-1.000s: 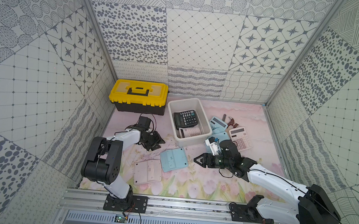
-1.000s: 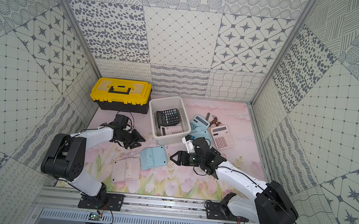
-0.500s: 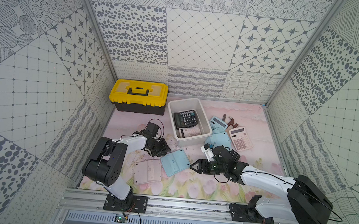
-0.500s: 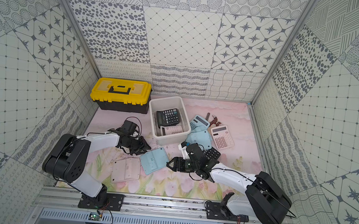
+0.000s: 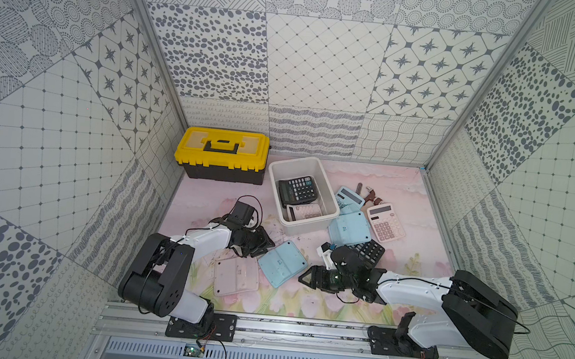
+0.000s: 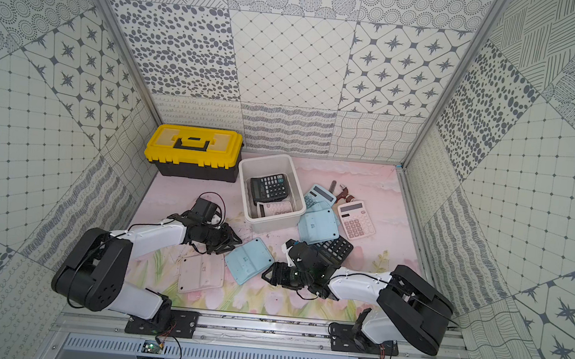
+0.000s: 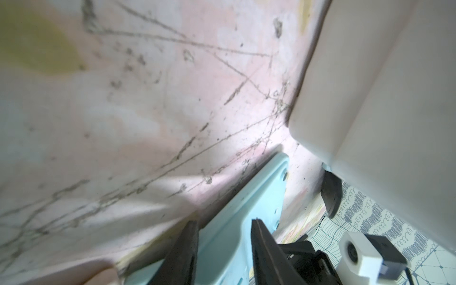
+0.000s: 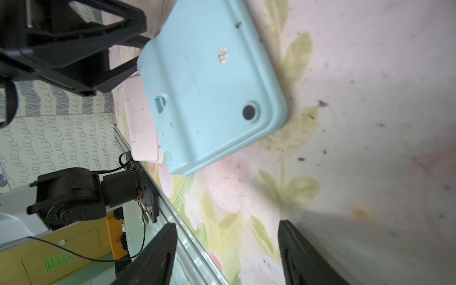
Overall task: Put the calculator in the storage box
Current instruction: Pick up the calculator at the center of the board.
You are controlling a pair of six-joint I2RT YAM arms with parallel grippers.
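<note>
One desk (image 5: 385, 182) bore the box (image 5: 308, 225); just before that, outside it, the blue calculator (image 5: 281, 268) lay face down, touching a pink one (image 5: 236, 280). My left claw (image 7: 225, 220) straddled its corner, half-parted; I couldn't tell whether it gripped. My right claw (image 8: 227, 223) gaped wide, empty, nearby.

The light blue calculator (image 8: 212, 93) is lying face-down on the flowery mat (image 8: 357, 98), back panel up, with a black rubber foot near one corner. A pink calculator (image 8: 142, 123) sits right up against its long edge. The left gripper (image 8: 133, 53) is at the blue one's far corner, but I honestly can't tell if it's pinching it. The right gripper (image 8: 227, 224) hangs over bare mat, fingers spread wide with nothing between them. A metal rail (image 8: 192, 246) runs alongside.
</note>
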